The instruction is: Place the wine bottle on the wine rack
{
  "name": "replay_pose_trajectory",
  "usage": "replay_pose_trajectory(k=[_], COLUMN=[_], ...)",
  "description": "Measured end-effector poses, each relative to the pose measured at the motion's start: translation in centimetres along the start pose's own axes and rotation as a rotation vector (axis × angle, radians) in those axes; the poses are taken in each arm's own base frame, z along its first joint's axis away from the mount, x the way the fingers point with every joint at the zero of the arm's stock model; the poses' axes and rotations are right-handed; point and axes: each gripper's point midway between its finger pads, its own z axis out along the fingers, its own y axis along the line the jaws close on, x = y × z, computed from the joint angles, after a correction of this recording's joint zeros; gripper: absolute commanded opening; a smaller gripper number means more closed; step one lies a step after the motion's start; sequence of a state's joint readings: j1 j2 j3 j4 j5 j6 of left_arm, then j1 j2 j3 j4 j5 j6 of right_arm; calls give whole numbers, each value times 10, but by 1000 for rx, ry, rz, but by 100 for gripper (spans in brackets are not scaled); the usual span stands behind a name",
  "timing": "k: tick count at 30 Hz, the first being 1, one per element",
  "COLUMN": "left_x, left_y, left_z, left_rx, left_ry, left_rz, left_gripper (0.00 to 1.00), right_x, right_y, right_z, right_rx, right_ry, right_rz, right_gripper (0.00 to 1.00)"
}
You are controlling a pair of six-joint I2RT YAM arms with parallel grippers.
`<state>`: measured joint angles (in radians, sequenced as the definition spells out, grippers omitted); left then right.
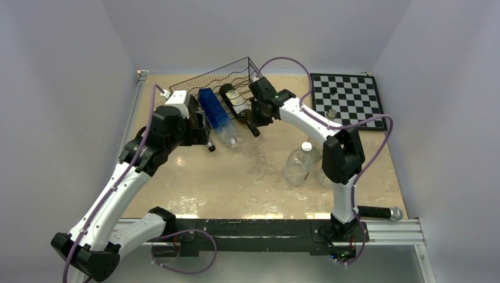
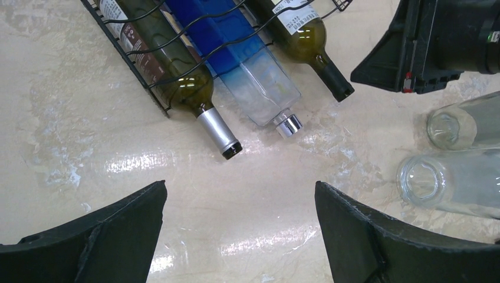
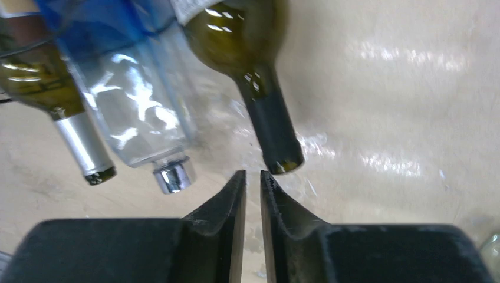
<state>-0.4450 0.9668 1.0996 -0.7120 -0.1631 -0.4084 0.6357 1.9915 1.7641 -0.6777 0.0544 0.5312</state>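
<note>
Right gripper (image 3: 253,177): black moulded fingers (image 3: 221,206) set almost together, with a thin slit between them and nothing in it. The tips sit low over the table, just short of the mouth of the wine bottle (image 3: 272,127); whether they touch it cannot be told.

Wine bottle: olive-green glass with a dark matt neck, mouth toward the right fingertips, and a white label farther up the body. It lies on its side in the wine rack (image 1: 219,73), a black wire mesh with wavy tiers. The neck pokes out of the rack's front toward the gripper.

Left gripper (image 2: 240,188): fingers spread wide, holding nothing, touching nothing. Under it is the bare table (image 2: 71,118), a glossy beige marble-look surface with pale blotches.

Ahead of the left fingers lies a second green bottle (image 2: 194,88) with a silver foil capsule, its body under the wavy wire. Just beside it, on the right arm's side, is a square-shouldered bottle (image 2: 259,82), blue fading to clear, with a chrome cap. The wine bottle lies next beyond that. All three are side by side with their necks pointing out.

Off to the right of the left gripper are two clear glass bottles (image 2: 421,180).

Farthest, beyond the right arm, a chessboard (image 1: 348,94) lies flat on the table.
</note>
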Motion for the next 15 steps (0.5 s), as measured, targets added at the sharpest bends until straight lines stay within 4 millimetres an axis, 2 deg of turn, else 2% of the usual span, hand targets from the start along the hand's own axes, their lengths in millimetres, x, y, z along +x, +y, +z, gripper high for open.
replay_pose_trajectory(k=[2,9,15], left_x=[0,2,5], left_y=[0,1,2], left_z=[0,1,2], left_rx=[0,-2,-5], left_ry=[1,5,11], left_rz=[1,5,10], left_gripper=[99,99,99], right_x=[13,38,58], right_y=[-13,-40,-54], right_z=[2,9,30], right_rx=[59,186,250], right_ry=[40,124,199], right_rz=[9,10,-3], right_gripper=[0,0,0])
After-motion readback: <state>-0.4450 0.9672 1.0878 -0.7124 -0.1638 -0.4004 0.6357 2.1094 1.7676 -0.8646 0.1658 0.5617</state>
